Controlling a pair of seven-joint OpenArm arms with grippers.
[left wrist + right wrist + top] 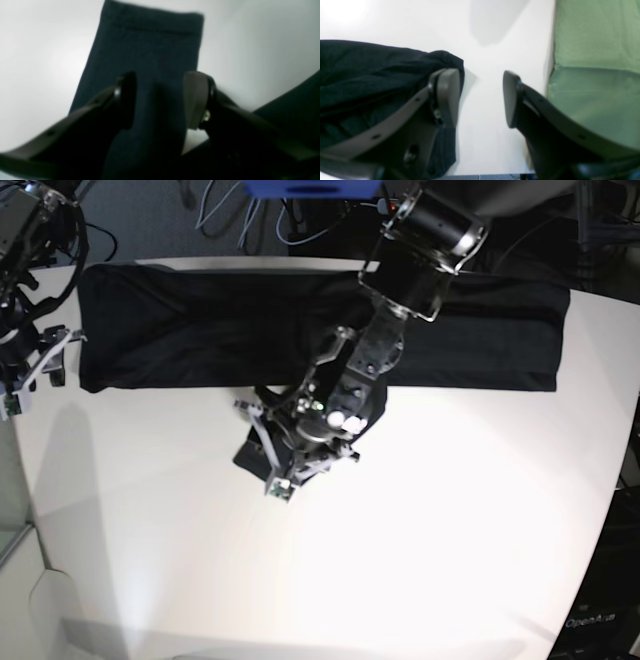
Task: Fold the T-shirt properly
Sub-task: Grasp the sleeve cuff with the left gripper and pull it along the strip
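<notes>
Left gripper (160, 100) over the sleeve of the T-shirt (200, 320).
Both jaws spread; right gripper (481, 97) holds nothing, beside the shirt's edge.

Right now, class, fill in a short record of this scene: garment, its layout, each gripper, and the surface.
garment: black T-shirt, long-sleeved, no print visible
layout: a wide band across the far side of the table, one sleeve end reaching toward the table's middle
left gripper: open, jaws above the sleeve, not closed on it
right gripper: open, holding nothing, beside the shirt's end
surface: white table
beyond the table edge: green surface
</notes>
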